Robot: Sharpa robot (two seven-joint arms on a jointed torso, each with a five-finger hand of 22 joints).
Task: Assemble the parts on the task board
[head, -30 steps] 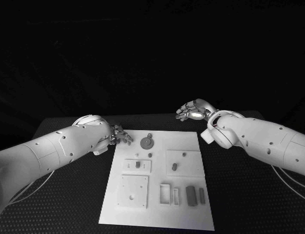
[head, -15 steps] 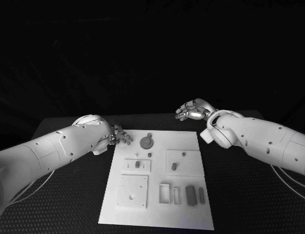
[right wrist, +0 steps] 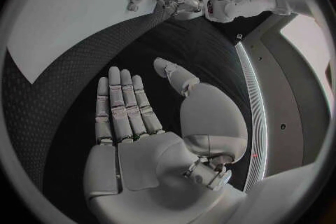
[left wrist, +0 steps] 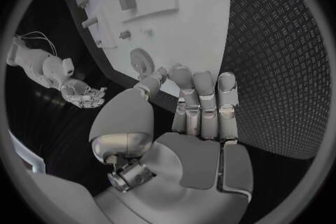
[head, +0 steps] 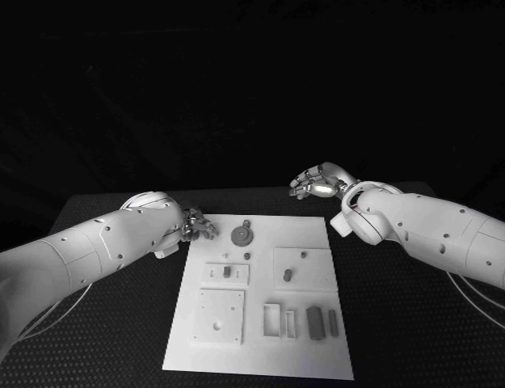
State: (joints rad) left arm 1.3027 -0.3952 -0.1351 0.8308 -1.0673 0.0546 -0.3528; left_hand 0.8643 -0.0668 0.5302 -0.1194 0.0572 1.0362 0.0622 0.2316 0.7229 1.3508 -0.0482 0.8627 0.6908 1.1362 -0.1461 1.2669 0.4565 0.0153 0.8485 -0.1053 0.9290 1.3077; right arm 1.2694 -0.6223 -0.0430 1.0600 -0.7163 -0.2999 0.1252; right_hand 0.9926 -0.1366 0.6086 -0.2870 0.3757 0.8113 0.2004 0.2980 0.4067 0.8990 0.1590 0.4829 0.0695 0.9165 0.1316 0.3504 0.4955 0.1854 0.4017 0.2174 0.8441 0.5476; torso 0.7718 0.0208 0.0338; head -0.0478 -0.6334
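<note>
Head view is showing the white board [head: 267,291] lying in the middle of the black table [head: 112,323], with both hands hovering near its far end. Left hand [head: 196,226] is hanging just beside the board's far left corner, its fingers apart and holding nothing; the left wrist view is showing those fingers [left wrist: 203,95] stretched out together over the board's edge. A round gear [head: 243,235] is lying on the board just beside this hand, small grey parts [head: 317,321] sitting further off, at the near end. Right hand [head: 318,184] is hovering beyond the board's far right corner, apart from it, palm [right wrist: 150,162] flat, fingers spread and empty.
</note>
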